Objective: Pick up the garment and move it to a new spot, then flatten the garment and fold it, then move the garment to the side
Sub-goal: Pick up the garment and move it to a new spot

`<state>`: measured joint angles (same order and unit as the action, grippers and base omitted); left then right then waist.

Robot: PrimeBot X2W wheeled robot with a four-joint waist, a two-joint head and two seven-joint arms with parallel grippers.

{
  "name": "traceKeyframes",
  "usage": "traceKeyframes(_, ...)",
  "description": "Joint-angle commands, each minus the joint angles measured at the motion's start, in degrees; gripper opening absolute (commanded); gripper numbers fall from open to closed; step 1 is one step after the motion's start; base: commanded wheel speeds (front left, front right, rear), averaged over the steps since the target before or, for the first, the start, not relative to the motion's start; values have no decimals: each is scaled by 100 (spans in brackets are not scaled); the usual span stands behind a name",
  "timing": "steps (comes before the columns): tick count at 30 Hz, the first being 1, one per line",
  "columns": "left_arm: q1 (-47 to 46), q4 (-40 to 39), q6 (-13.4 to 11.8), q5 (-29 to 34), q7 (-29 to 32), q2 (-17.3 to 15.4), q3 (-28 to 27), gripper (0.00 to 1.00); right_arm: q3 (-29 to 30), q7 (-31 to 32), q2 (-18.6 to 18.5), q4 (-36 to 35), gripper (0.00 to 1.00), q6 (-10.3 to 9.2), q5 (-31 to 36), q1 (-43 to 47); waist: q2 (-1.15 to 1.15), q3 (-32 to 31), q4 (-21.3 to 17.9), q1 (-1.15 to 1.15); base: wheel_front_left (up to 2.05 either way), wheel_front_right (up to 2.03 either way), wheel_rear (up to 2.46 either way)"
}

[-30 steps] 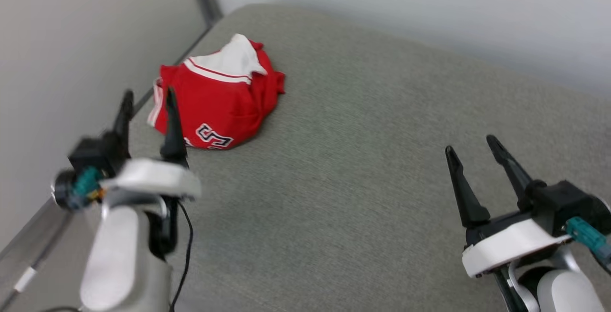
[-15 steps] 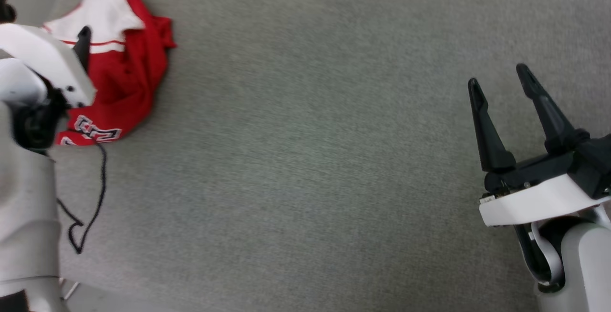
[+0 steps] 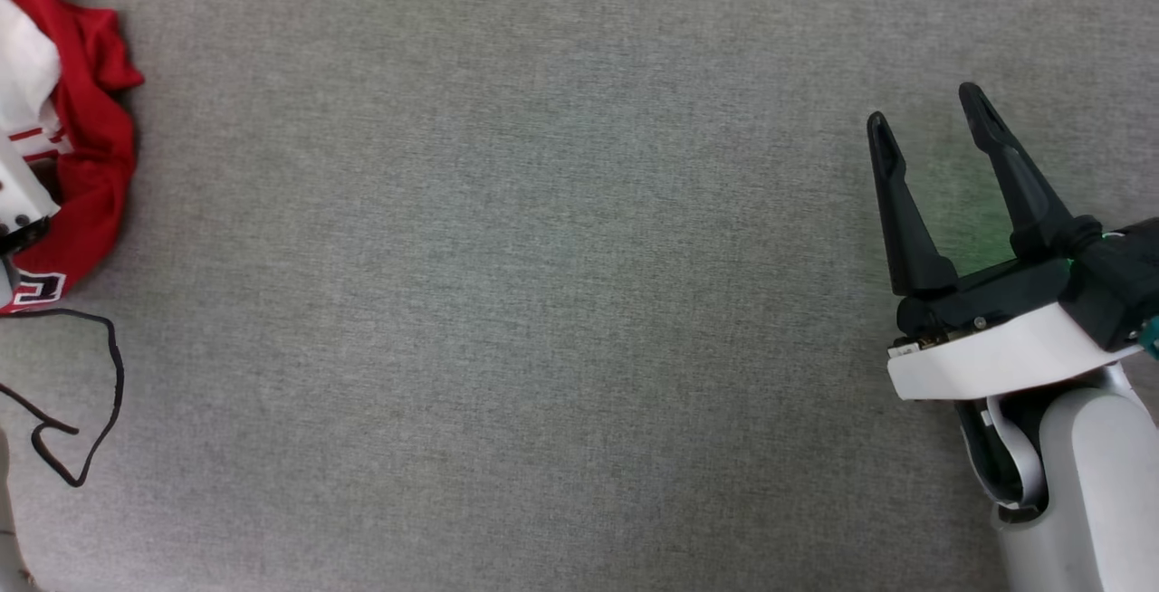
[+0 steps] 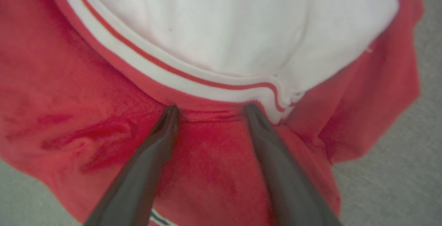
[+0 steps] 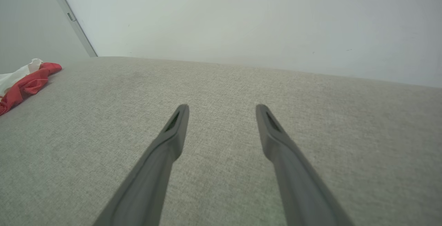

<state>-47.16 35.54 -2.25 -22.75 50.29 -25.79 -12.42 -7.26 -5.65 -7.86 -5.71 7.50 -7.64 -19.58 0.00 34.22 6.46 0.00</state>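
The garment (image 3: 86,167) is a crumpled red shirt with a white sleeve, lying at the far left edge of the head view. Up close, the left wrist view shows its red cloth (image 4: 86,91) and white-and-red striped trim (image 4: 193,81). My left gripper (image 4: 211,110) is open, both fingertips touching the red fabric just below that trim, with a strip of cloth between them. My right gripper (image 3: 928,126) stands open over bare grey surface far to the right, holding nothing. From the right wrist view the garment (image 5: 24,84) lies far off to the left of that gripper (image 5: 221,110).
The grey fabric-covered surface (image 3: 543,284) stretches wide between the two arms. A black cable (image 3: 90,393) loops on it at the lower left. A pale wall (image 5: 241,18) with a metal strip (image 5: 74,20) rises behind the surface.
The head camera has swung down and to the right, so the garment now sits at the picture's left edge. My left gripper has come down onto the garment. The right gripper stays open.
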Motion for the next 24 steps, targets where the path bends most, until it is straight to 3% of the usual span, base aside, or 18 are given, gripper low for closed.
traceKeyframes(1, 633, 387, -16, -39, 189, 409, 127, 0, -16, -47, 16, 28, 100, -2, -33, -81, 0, -44, -28, 0, 0, 0, 0)
traceKeyframes(6, 631, 145, -24, 122, -371, 235, 124, 0, -8, -88, 43, 125, 100, -3, -29, -10, 0, -291, -14, 0, 0, 0, 0)
traceKeyframes(9, 511, -34, 1, 215, -1030, 129, 104, 0, 17, -122, 74, 208, 100, -2, -28, 104, 0, -594, 20, 0, 0, 0, 0)
traceKeyframes(10, 435, -156, -28, 335, -1546, 32, 106, 0, 35, -130, 104, 237, 100, -3, -33, 168, 0, -806, 40, 0, 0, 0, 0)
traceKeyframes(13, 371, -236, -78, 468, -2325, 77, 122, 0, 83, -135, 161, 279, 100, -2, -31, 314, 0, -1161, 77, 0, 0, 0, 0)
traceKeyframes(18, 278, -262, 48, 532, -3508, 199, 180, 0, 179, -118, 255, 317, 100, -2, -27, 565, 0, -1714, 114, 0, 0, 0, 0)
traceKeyframes(24, 238, -366, 221, 644, -4442, 432, 432, 0, 274, -61, 362, 315, 100, -2, -45, 853, 0, -2240, 31, 0, 0, 0, 0)
